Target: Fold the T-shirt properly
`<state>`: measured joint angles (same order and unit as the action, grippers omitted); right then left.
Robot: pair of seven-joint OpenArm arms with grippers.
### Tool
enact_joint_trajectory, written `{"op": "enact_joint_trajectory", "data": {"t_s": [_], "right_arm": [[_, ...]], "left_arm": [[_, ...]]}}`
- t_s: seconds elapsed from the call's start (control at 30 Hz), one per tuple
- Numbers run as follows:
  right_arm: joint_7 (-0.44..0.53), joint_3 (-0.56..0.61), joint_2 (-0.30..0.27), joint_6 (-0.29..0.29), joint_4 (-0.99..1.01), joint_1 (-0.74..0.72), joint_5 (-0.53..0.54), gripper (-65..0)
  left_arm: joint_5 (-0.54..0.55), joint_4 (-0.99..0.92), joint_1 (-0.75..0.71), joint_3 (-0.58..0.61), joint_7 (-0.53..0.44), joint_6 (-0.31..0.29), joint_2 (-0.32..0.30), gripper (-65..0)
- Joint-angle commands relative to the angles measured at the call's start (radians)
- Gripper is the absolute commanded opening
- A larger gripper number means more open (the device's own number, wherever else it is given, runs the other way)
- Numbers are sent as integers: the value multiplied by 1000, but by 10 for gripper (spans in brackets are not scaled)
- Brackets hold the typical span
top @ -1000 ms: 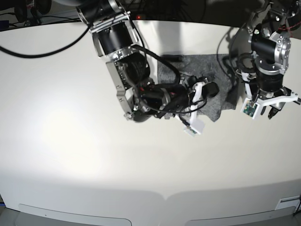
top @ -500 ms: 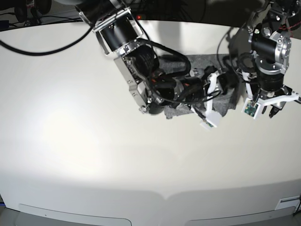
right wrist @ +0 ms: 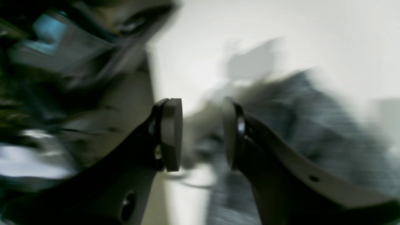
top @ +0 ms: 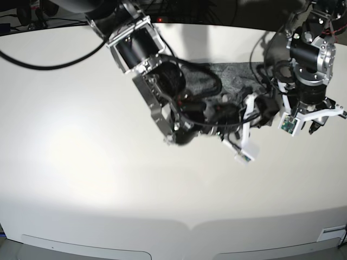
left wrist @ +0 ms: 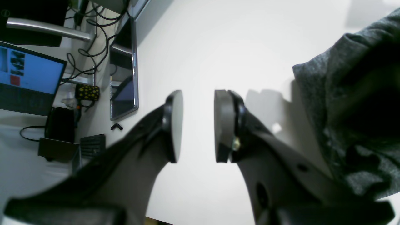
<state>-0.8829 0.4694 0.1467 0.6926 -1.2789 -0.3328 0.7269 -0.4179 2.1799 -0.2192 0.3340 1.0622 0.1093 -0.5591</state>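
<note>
**Desk:** Where is the shirt right now?

**Me:** I see the T-shirt (top: 230, 81) bunched up on the far side of the table (top: 81, 179), toward the right of the base view. It lies as a dark grey heap, and my right arm (top: 162, 92) reaches across it, covering a good part of it. From the left wrist camera I get its grey knit edge (left wrist: 337, 103) at the right of the picture, resting on the white table top (left wrist: 237, 40).

**Desk:** What is the right gripper doing?

**Me:** The right gripper (right wrist: 201, 134) has its two pads apart, with a moderate gap between them. That wrist picture is badly smeared, so I can only say the grey cloth (right wrist: 300, 125) shows beyond the pads and seems to lie loose rather than pinched; I see nothing held between them.

**Desk:** And the left?

**Me:** The left gripper (left wrist: 198, 125) hangs over bare table just beside the shirt's edge, pads parted with a clear gap, holding nothing. In the base view it (top: 317, 119) sits at the right of the heap, pointing down. Past the table edge the left wrist camera shows a monitor (left wrist: 28, 81) and a dark mug with yellow dots (left wrist: 87, 92).
</note>
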Motion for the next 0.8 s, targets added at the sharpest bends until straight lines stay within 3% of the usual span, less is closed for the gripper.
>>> {"op": "enact_joint_trajectory", "data": {"t_s": [0.0,0.17,0.3,0.4,0.57,0.77], "right_arm": [[29,-24,10,6,-17,-47,-23,-426],[29,-202,10,6,-23,-97,-221,-428],[27,-369,-2,6,-29,-81,-307,-428],[29,-430,-78,6,-30,-47,-304,-428],[31,-457,-255,6,-50,25,-284,-428],[30,-457,-409,6,-62,70,-214,-428]], "left_arm": [[-19,20,3,-6,-11,15,-9,-489],[-5,22,3,-6,-25,49,5,-489],[143,29,1,-6,-67,44,51,-489],[232,29,-3,-6,-117,-11,114,-489],[320,29,-3,-5,-140,-92,227,-489],[341,1,-53,-6,-171,-145,245,-489]]}}
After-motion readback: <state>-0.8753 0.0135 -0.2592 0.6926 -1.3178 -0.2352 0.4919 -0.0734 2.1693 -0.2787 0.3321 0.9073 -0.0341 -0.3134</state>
